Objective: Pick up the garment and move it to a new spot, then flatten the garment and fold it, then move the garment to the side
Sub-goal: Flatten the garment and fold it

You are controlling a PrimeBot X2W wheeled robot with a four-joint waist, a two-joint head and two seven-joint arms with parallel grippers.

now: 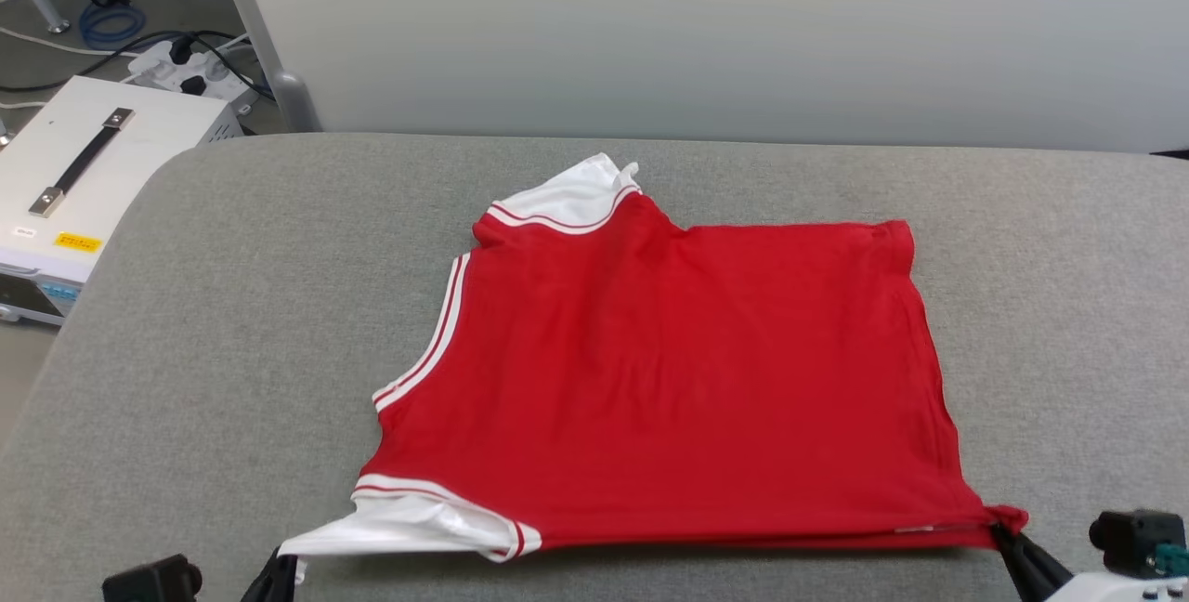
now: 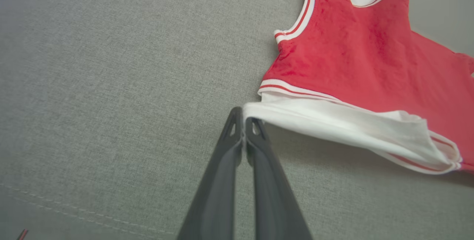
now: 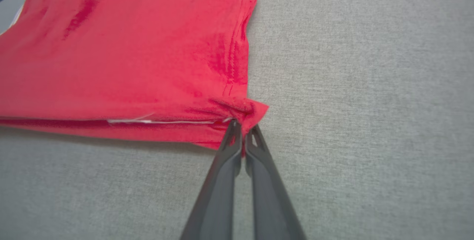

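Red garment [image 1: 669,370] corners tight in low left claw [image 2: 243,120], right claw [image 3: 242,129]

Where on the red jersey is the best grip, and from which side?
Grip the jersey by its two near corners, from the robot's side: white shoulder corner and red hem corner jut past the flat body, easily pinched. Left gripper and right gripper are shut there.

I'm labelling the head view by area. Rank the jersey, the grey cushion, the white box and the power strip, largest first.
1. grey cushion
2. jersey
3. white box, partly cut off by the picture's left edge
4. power strip, farther from the camera, so its true size is unsure
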